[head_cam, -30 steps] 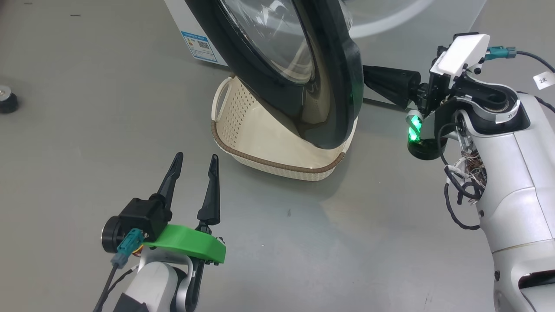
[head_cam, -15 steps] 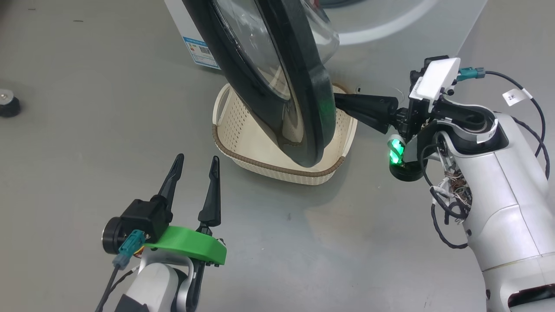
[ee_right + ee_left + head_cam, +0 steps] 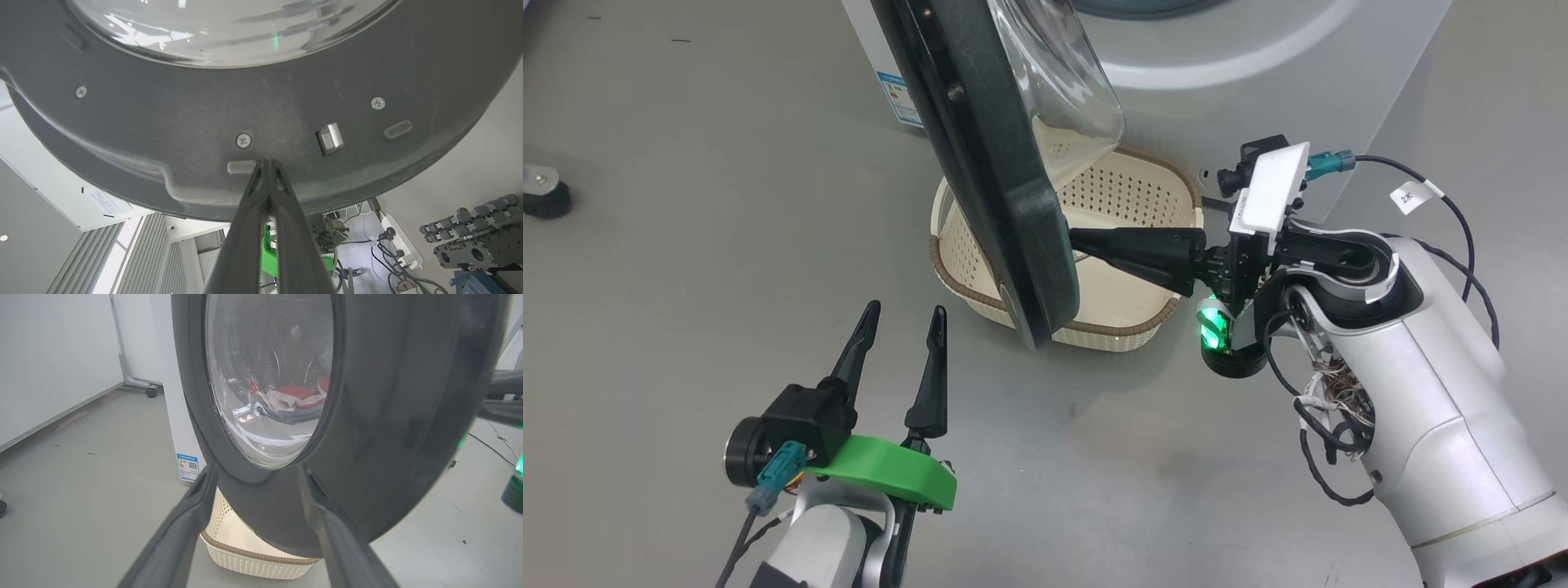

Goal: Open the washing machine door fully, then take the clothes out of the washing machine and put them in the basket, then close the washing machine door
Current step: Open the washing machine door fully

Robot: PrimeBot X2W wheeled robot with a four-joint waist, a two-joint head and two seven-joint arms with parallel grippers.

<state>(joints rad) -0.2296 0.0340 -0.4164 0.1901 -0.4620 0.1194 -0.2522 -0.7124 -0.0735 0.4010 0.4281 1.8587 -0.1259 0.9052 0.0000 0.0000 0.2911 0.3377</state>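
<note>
Looking down in the head view, the washing machine door (image 3: 1001,188) stands nearly edge-on in the upper middle of the frame, swung out from the washing machine (image 3: 1258,98) and hanging over the left part of the basket (image 3: 1119,329). The basket sits on the floor just in front of the machine and holds nothing. From the right of the frame the right gripper (image 3: 1082,241) reaches across the basket, its fingers pressed together into one point that meets the door's inner face. The left gripper (image 3: 907,310) hovers at the lower left with fingers spread, holding nothing, well apart from the door.

In the left wrist view the spread fingers frame the door's glossy outer face, which covers most of the frame. Through the glass window, just right of centre, the clothes (image 3: 296,396) lie red and white in the drum. A corner of the basket shows at the bottom.

In the right wrist view the closed tip rests on the door's matte inner face at the centre of the frame, just beside a screw (image 3: 244,140) and left of a metal latch (image 3: 330,138).

By my reading, the first step is under way: the door is open partway, likely not fully. Emptying the drum into the basket and closing the door are both left.
</note>
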